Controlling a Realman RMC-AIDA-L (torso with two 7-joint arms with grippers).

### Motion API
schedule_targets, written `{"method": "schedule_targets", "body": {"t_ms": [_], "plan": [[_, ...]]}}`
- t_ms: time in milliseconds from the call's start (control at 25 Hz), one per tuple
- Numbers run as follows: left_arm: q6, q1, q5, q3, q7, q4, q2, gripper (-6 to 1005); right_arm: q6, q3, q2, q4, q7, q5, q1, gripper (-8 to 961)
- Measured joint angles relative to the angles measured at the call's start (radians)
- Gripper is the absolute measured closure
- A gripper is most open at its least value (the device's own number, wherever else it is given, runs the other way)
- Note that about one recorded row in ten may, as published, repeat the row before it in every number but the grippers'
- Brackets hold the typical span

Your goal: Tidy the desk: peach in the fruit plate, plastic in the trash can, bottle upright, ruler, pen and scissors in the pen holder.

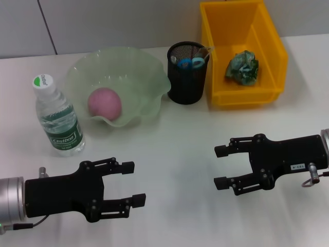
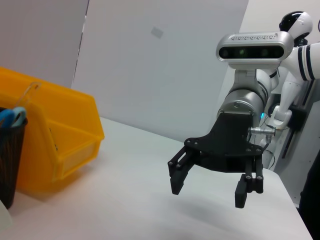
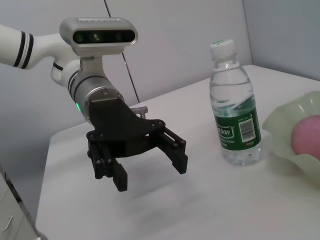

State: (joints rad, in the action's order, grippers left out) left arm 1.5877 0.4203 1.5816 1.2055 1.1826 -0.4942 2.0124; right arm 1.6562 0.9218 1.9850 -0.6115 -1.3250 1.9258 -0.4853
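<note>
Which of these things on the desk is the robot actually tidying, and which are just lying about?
Part of the job:
peach
fruit plate
bottle
pen holder
scissors
crumpled plastic
yellow bin

Just lying about:
nothing

Bare counter (image 1: 175, 154) lies between my pincers. Farther back, bottle (image 1: 57, 116), plate (image 1: 121, 85), holder (image 1: 187, 73) and bin (image 1: 241, 51) stand in a row.
</note>
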Motion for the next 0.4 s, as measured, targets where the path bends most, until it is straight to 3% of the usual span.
{"method": "schedule_targets", "body": {"t_ms": [400], "plan": [[0.002,-0.002,0.0,0.0,0.0,-0.001,-0.003,206,0.002,0.0,0.001,-0.001,-0.005,-0.002,-0.001,140]]}}
